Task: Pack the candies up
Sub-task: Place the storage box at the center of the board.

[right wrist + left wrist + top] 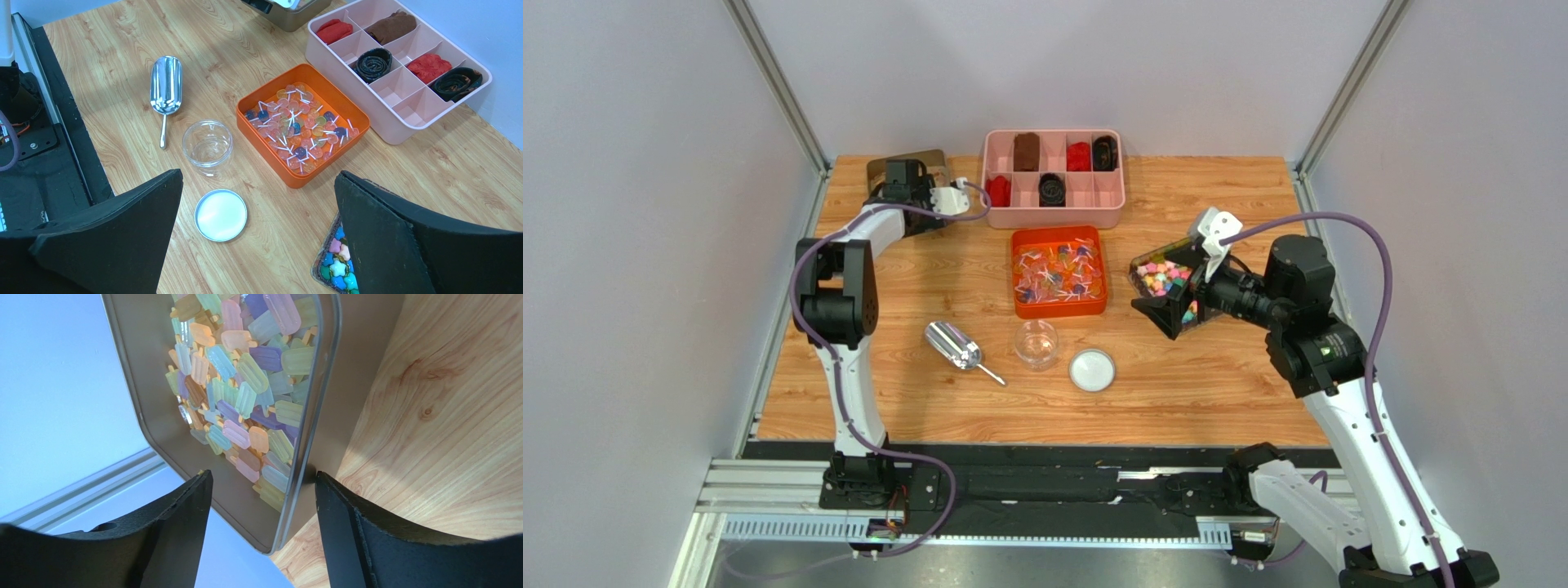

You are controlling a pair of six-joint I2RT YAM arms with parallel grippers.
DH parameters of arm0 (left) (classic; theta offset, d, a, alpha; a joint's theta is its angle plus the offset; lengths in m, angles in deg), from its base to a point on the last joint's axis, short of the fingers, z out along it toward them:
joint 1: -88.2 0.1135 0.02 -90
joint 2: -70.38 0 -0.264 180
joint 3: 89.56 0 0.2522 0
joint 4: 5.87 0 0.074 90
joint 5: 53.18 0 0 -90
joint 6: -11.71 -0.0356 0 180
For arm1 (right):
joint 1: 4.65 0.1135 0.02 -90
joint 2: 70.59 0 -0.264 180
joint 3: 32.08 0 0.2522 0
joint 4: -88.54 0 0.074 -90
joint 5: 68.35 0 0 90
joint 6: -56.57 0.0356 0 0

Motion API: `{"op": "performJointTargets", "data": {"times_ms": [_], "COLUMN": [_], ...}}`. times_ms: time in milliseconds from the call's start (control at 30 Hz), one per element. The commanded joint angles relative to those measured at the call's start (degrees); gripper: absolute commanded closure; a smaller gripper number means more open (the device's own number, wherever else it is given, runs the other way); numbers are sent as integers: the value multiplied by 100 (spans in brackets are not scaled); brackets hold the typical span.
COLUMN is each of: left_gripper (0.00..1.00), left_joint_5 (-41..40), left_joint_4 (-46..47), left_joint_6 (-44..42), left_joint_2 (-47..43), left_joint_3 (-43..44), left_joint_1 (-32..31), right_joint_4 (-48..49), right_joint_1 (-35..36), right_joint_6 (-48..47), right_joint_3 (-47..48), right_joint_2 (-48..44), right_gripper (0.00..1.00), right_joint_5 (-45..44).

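Candies (301,125) sit heaped in the square orange tray (265,153) at mid-surface — glossy translucent discs on thin white sticks. The right gripper (258,173) has its jaws gaping wide over blocky bright sweets (336,272). The left gripper (263,478), jaws wide too, frames a metal tray (141,373) corner — pastel popsicle shapes (245,386) inside. Wood-grain surface (123,43), plain grey walls (646,184).
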State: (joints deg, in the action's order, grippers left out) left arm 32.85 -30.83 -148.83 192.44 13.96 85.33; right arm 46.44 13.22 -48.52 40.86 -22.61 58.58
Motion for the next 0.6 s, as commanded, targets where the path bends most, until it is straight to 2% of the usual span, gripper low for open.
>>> {"op": "performJointTargets", "data": {"times_ms": [0,133,267,567], "left_gripper": [29,28,26,26], "left_joint_5": [-69,-17,-358,-526], "left_joint_4": [338,538,944,663], "left_joint_6": [199,243,-38,-91], "left_joint_2": [-410,-736,-754,-544], "left_joint_3": [165,-220,-678,-503], "left_joint_1": [33,33,33,226], "right_joint_4": [285,276,294,294], "right_joint_1": [41,41,33,33], "right_joint_6": [-108,-108,-90,-82], "right_joint_3": [6,-12,-12,-29], "right_joint_2": [-17,-79,-123,-184], "right_gripper": [0,0,0,0], "right_joint_5": [-80,-80,-72,-54]}}
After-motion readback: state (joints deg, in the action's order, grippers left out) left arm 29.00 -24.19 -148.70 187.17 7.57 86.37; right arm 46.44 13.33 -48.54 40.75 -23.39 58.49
